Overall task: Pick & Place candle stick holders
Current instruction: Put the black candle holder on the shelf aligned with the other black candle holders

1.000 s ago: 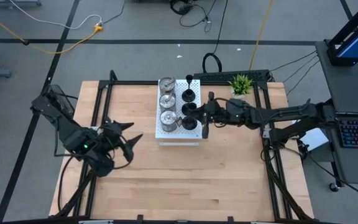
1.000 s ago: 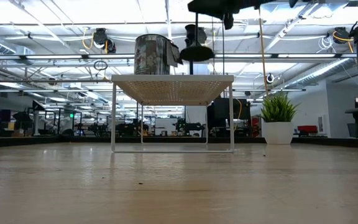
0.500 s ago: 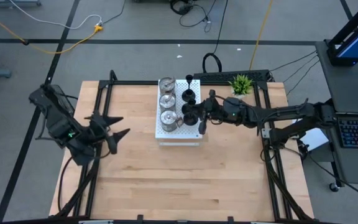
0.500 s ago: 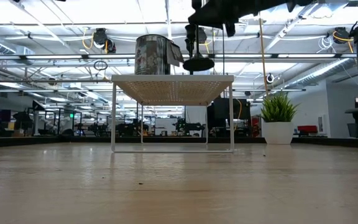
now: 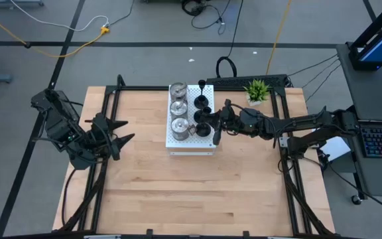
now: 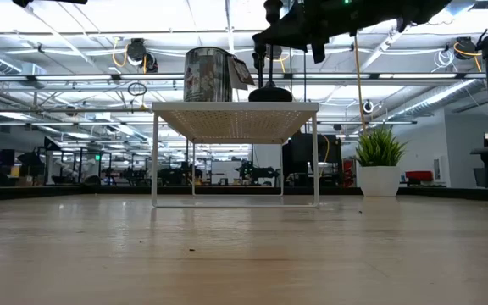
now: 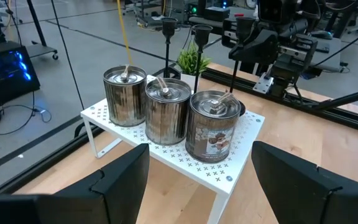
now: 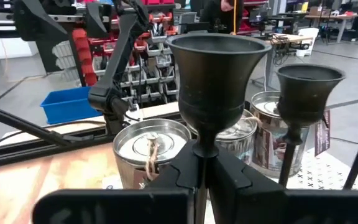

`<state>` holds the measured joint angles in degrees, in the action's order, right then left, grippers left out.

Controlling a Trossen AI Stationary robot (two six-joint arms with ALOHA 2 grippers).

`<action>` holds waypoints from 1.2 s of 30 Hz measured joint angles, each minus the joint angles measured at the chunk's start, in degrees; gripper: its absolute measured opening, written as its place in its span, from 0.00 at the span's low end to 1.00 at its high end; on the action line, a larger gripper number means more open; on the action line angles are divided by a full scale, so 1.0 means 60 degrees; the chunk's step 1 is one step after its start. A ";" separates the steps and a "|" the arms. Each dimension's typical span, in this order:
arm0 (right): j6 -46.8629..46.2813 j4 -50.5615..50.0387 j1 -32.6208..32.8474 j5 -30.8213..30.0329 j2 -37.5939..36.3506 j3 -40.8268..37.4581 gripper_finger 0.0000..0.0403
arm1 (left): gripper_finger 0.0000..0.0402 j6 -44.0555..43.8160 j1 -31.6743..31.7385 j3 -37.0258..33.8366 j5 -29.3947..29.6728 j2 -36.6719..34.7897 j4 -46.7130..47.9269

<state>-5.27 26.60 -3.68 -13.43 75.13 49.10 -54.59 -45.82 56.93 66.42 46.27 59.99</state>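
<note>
Black holder (image 8: 213, 99) is clenched by its stem in the right gripper (image 5: 217, 126), base resting on the board (image 5: 181, 141) beside the silver holders (image 5: 179, 125). Tilting on release could topple neighbours. Left gripper (image 5: 115, 129), spread, waits left of the board.

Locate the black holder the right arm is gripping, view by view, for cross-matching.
High view: the held black holder is at the white board's right edge, in the right end effector.
Low view: on the board top, base at.
Left wrist view: stem behind the nearest silver can, at.
Right wrist view: centre, cup at, stem clamped.
Shared landmark: the white board.
</note>
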 joint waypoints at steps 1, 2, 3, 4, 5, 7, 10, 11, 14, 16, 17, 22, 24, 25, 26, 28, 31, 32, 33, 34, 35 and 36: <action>0.0005 0.0018 0.0000 0.0039 0.0000 0.0000 0.02 | 0.71 0.0019 0.0000 0.0000 0.0006 -0.0024 0.0000; 0.0007 0.0029 0.0000 0.0141 0.0000 0.0000 0.02 | 0.71 0.0047 0.0000 0.0000 0.0002 -0.0041 0.0000; 0.0000 0.0029 0.0000 0.0255 0.0000 0.0000 0.02 | 0.71 0.0080 0.0000 0.0000 0.0009 -0.0045 0.0000; -0.0008 0.0026 0.0000 0.0263 0.0022 0.0000 0.02 | 0.71 0.0090 0.0000 0.0000 0.0013 -0.0056 0.0003; -0.0006 0.0058 0.0000 0.0252 0.0119 0.0000 0.02 | 0.71 0.0116 0.0000 0.0000 0.0016 -0.0056 0.0004; -0.0006 0.0052 0.0000 0.0259 0.0284 0.0000 0.02 | 0.71 0.0153 0.0000 0.0000 0.0014 -0.0056 0.0004; -0.0003 0.0250 0.0007 0.0426 0.0330 -0.0021 0.02 | 0.71 0.0153 0.0004 0.0000 0.0016 -0.0057 0.0006; -0.0004 0.0473 0.0004 0.0502 0.0438 0.0011 0.02 | 0.71 0.0153 0.0004 0.0000 0.0016 -0.0056 0.0007; 0.0014 0.0356 0.0005 0.0529 0.0588 -0.0028 0.02 | 0.71 0.0149 0.0004 0.0000 0.0009 -0.0056 0.0011; 0.0025 0.0425 0.0007 0.0541 0.0570 -0.0017 0.02 | 0.71 0.0142 0.0007 0.0000 0.0000 -0.0056 0.0011; 0.0027 0.0471 0.0007 0.0531 0.0558 -0.0009 0.02 | 0.71 0.0127 0.0004 0.0000 -0.0021 -0.0056 0.0013; 0.0177 0.0324 0.0007 0.0532 0.0610 -0.0011 0.02 | 0.71 0.0080 -0.0011 0.0000 -0.0064 -0.0056 0.0015; 0.0221 0.0355 0.0007 0.0530 0.0590 -0.0004 0.02 | 0.71 0.0077 -0.0011 0.0000 -0.0067 -0.0056 0.0015; 0.0228 0.0342 0.0007 0.0533 0.0594 -0.0004 0.02 | 0.71 0.0077 -0.0011 0.0000 -0.0067 -0.0056 0.0015; 0.0235 0.0301 0.0007 0.0534 0.0598 -0.0004 0.02 | 0.71 0.0077 -0.0011 0.0000 -0.0070 -0.0056 0.0017; 0.0239 0.0271 0.0007 0.0529 0.0601 -0.0004 0.02 | 0.71 0.0075 -0.0011 0.0000 -0.0068 -0.0056 0.0038; 0.0239 0.0238 0.0007 0.0515 0.0597 -0.0004 0.02 | 0.71 0.0005 -0.0015 -0.0139 -0.0058 -0.0067 0.0002; 0.0239 0.0183 0.0007 0.0514 0.0597 -0.0004 0.03 | 0.71 -0.0095 -0.0015 -0.0274 -0.0050 -0.0098 -0.0017; 0.0239 0.0164 0.0007 0.0513 0.0597 -0.0004 0.04 | 0.71 -0.0260 -0.0025 -0.0451 -0.0024 -0.0128 -0.0065; 0.0239 0.0137 0.0006 0.0512 0.0596 -0.0004 0.04 | 0.71 -0.0446 -0.0049 -0.0644 0.0008 -0.0184 -0.0124; 0.0239 0.0117 0.0007 0.0511 0.0594 -0.0004 0.04 | 0.71 -0.0618 -0.0097 -0.0865 0.0099 -0.0242 -0.0230; 0.0239 0.0102 0.0007 0.0515 0.0594 -0.0004 0.04 | 0.71 -0.0700 -0.0158 -0.1099 0.0237 -0.0310 -0.0452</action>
<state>-3.84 27.21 -3.64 -10.34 78.70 49.08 -58.79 -46.77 50.33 67.84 44.40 57.27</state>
